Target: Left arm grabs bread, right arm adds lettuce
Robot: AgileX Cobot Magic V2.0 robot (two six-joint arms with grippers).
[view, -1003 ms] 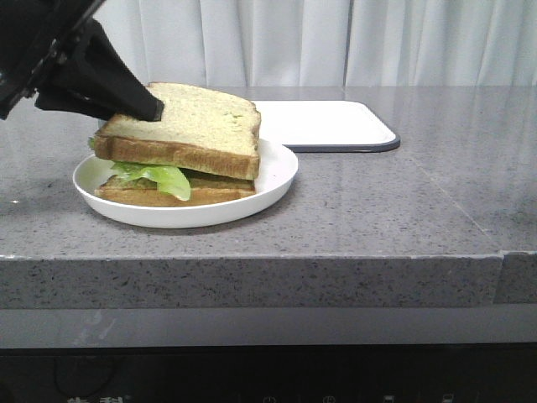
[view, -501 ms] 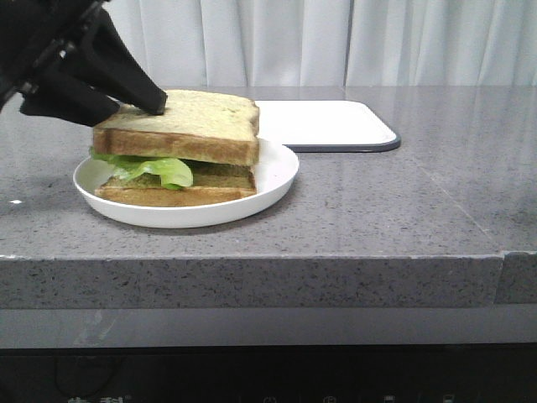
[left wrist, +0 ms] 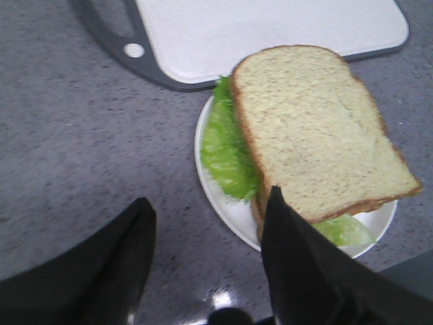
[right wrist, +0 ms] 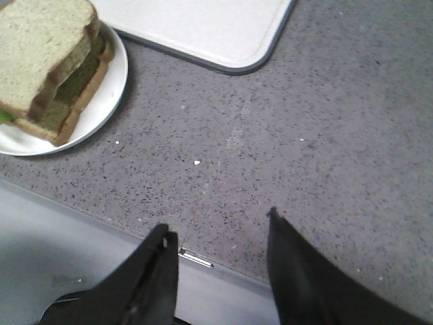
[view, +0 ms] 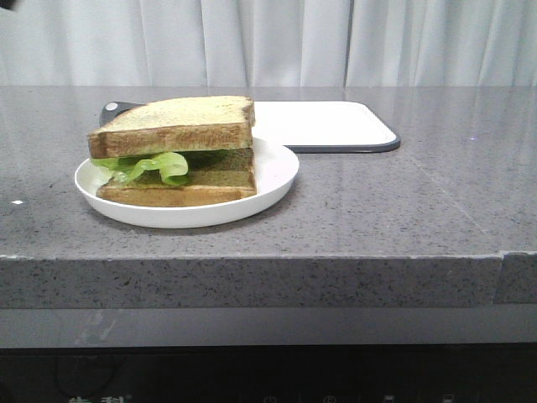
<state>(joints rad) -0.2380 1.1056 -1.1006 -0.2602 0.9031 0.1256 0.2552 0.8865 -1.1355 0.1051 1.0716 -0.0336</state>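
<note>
Bread (view: 180,124) lying as top slice on the white plate (view: 273,172), over the lettuce (view: 147,166) and a thinner bottom slice (view: 176,194); lettuce sticking out on the plate's left side. Left gripper (left wrist: 206,264) with fingers apart, empty, above the grey counter (view: 377,201) beside the plate, one fingertip over the bread's edge in the wrist view. Right gripper (right wrist: 220,271) also apart and empty, away from the plate. White cutting board (view: 323,122) just behind the plate.
</note>
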